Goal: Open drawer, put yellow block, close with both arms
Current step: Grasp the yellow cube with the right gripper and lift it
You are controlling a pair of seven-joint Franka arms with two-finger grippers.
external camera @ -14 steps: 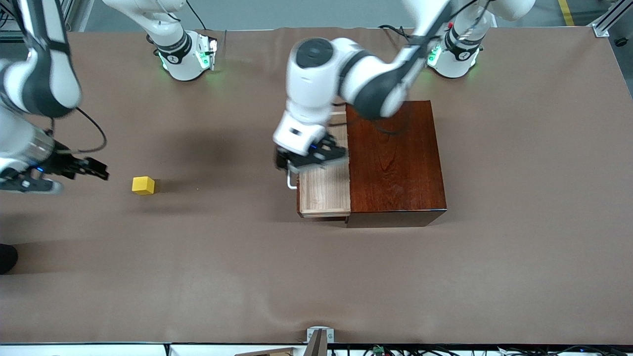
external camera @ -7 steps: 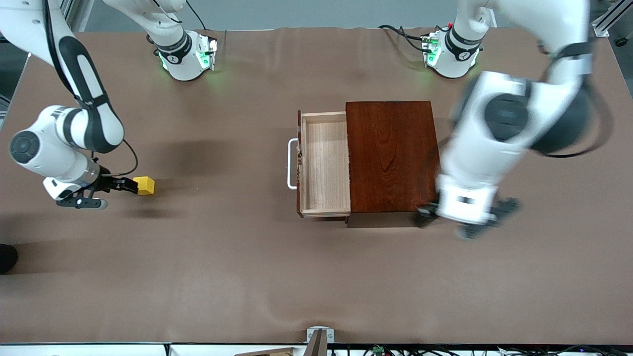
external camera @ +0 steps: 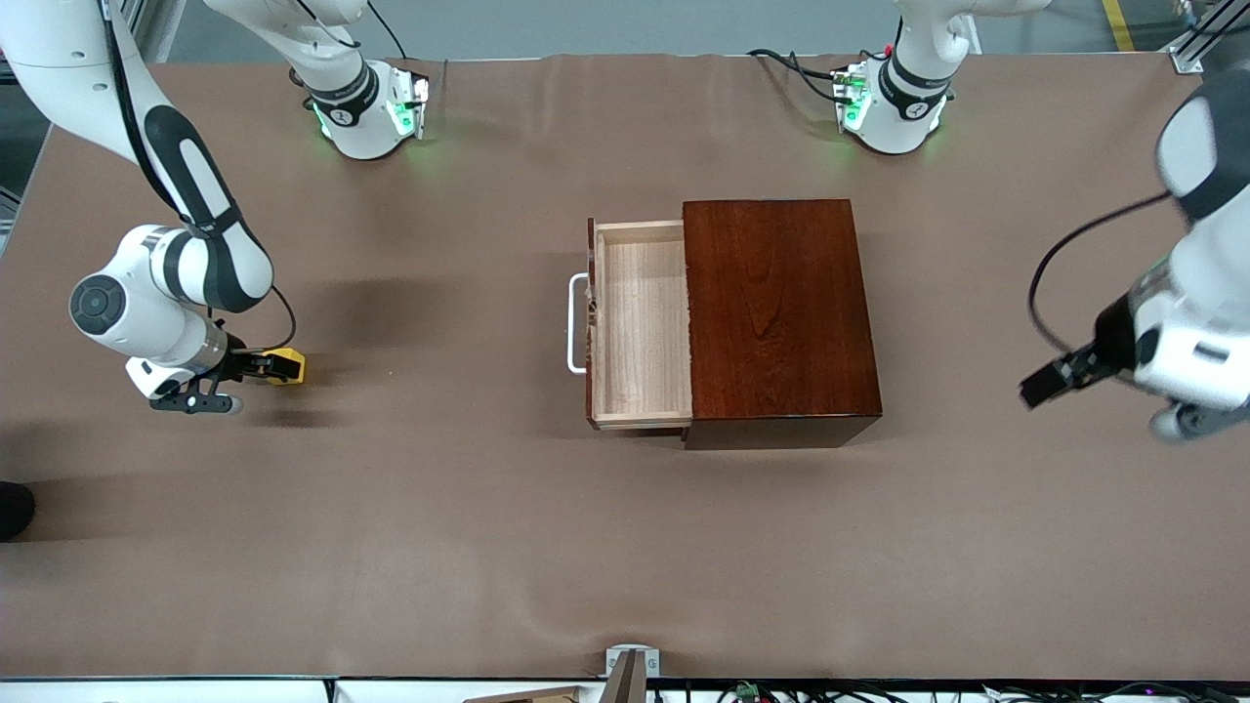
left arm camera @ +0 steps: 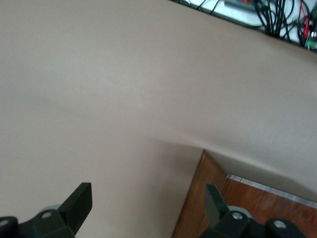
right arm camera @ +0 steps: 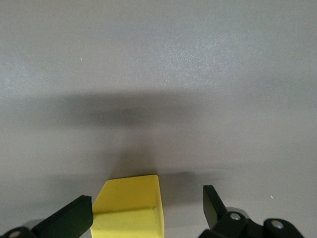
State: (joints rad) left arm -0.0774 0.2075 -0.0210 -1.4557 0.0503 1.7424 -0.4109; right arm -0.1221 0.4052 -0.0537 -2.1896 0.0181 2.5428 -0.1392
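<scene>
Drawer (external camera: 640, 322) is pulled out of the wooden box (external camera: 776, 308), tray bare and exposed from above, so the opening step looks done. Yellow block (external camera: 289, 363) sits on the table (external camera: 625, 547), well apart from the box toward the right arm's end. Right end effector (external camera: 256, 365) is set low around the block, fingers (right arm camera: 69, 215) spread either side, not clamped, lined up for a grasp. Left end effector (external camera: 1050, 381) is pulling clear of the box toward the left arm's end, fingers spread, empty, arm moving away so the drawer stays unobstructed.
</scene>
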